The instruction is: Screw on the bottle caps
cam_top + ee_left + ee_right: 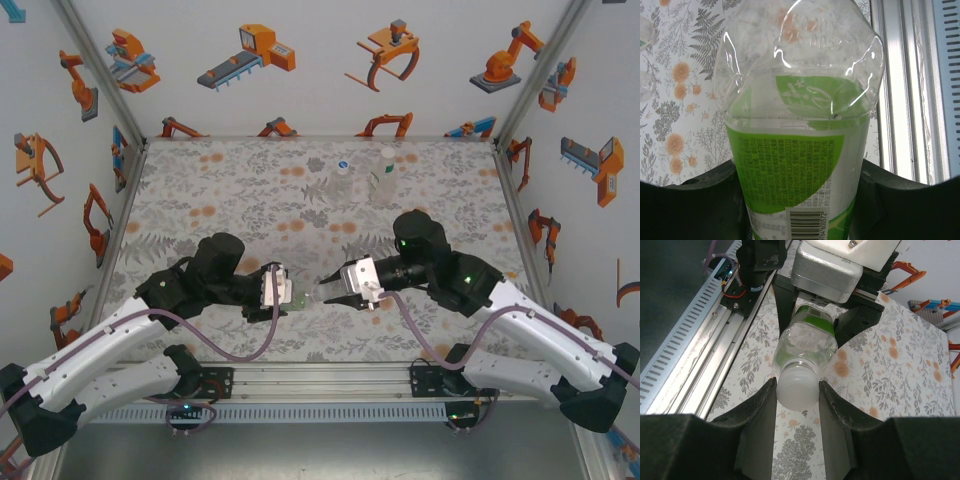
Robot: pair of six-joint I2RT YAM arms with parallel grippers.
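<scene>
While clenching light, thin, easily dented bottle (800, 165) at labelled body with left jaws, twist slick white cap (797, 387), pinched in right jaws, gently.

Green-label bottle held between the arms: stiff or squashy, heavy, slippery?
Probably squashy: the green-label bottle shows dented clear walls. Likely light, since it looks empty. Glossy plastic and a smooth white cap could slip under twisting.
</scene>
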